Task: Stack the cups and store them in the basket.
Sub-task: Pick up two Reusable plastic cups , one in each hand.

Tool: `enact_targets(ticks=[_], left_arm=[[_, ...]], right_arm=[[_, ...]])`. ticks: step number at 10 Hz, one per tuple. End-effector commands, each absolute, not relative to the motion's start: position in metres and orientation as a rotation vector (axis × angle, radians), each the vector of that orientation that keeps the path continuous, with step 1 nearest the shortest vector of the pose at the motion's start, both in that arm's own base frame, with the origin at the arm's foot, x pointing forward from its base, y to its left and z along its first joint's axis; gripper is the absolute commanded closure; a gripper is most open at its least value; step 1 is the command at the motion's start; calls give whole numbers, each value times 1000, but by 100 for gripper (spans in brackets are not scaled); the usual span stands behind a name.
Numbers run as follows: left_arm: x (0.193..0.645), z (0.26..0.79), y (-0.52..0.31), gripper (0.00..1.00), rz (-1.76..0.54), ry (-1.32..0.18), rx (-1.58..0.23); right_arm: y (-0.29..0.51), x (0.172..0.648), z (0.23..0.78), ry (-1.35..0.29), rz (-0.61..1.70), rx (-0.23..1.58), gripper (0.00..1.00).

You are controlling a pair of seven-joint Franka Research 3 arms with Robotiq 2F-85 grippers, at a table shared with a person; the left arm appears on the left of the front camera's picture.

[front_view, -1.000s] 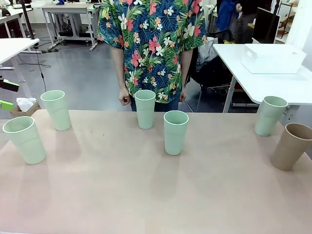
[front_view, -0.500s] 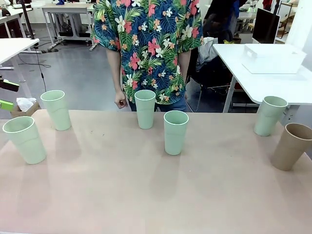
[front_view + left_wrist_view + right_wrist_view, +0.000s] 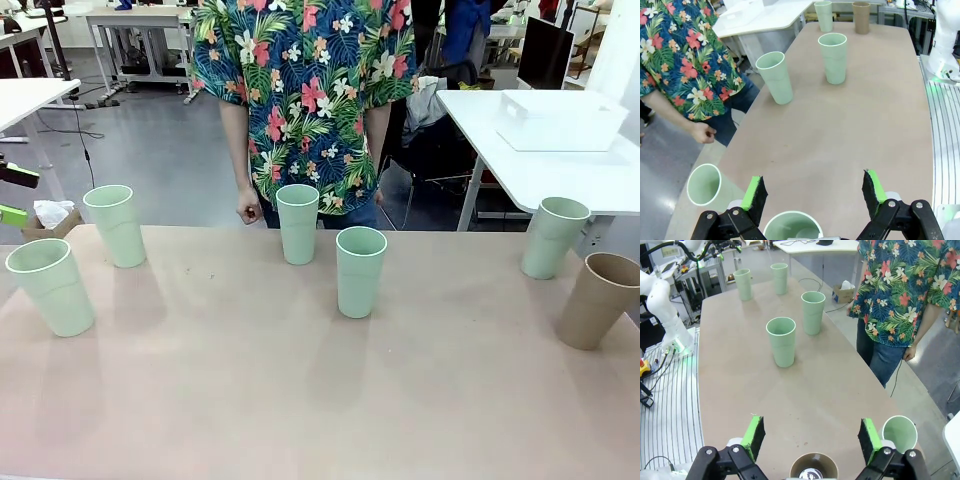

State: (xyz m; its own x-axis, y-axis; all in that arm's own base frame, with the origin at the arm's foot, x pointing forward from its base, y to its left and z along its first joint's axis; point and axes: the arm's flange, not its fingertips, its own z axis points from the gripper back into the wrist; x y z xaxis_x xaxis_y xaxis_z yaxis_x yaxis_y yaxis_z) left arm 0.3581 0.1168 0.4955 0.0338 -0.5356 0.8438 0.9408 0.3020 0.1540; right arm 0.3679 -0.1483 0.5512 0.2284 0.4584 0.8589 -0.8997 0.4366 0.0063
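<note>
Front view: six cups stand upright on the tan table (image 3: 250, 400), mouths up and long axes vertical. They are the near-left mint cup (image 3: 50, 285), far-left mint cup (image 3: 115, 225), back-middle mint cup (image 3: 298, 223), centre mint cup (image 3: 360, 270), right mint cup (image 3: 553, 237) and brown cup (image 3: 598, 300). The basket (image 3: 560, 120) sits open side up on a separate white table (image 3: 600, 185), well apart from them. A person in a floral shirt stands at the far edge, one hand (image 3: 248, 207) loosely curled.

Left wrist view: the left gripper (image 3: 814, 190) is spread wide and grips nothing. The near-left mint cup's open rim lies low between its fingers (nearer the picture-left pad). The far-left mint cup stands just outside that same finger. The other four stand beyond the fingertips.

Right wrist view: the right gripper (image 3: 811, 437) is likewise spread wide and empty. The brown cup's mouth lies between its fingers, with a small round mark inside its bottom that is too small to read. The right mint cup stands just outside the picture-right finger.
</note>
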Motion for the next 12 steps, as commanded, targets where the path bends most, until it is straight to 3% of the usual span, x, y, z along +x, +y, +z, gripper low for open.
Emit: enact_targets(ticks=[1,4,5,7,9,12], left_arm=[[358,497,117,0,-1217,-992,-533],[358,497,117,0,-1217,-992,-533],[358,496,117,0,-1218,-975,-524],[399,493,159,0,-1218,-986,-559],[431,477,201,0,-1266,-999,-581],[447,425,258,0,-1311,-1103,-634]], right_arm=[[-147,370,553,-936,1019,581,0],[-148,368,551,-916,1010,581,0],[-163,389,559,-899,987,593,0],[-203,432,557,-906,1024,718,0],[-238,471,534,-945,1071,828,0],[-290,486,472,-1035,1124,901,0]])
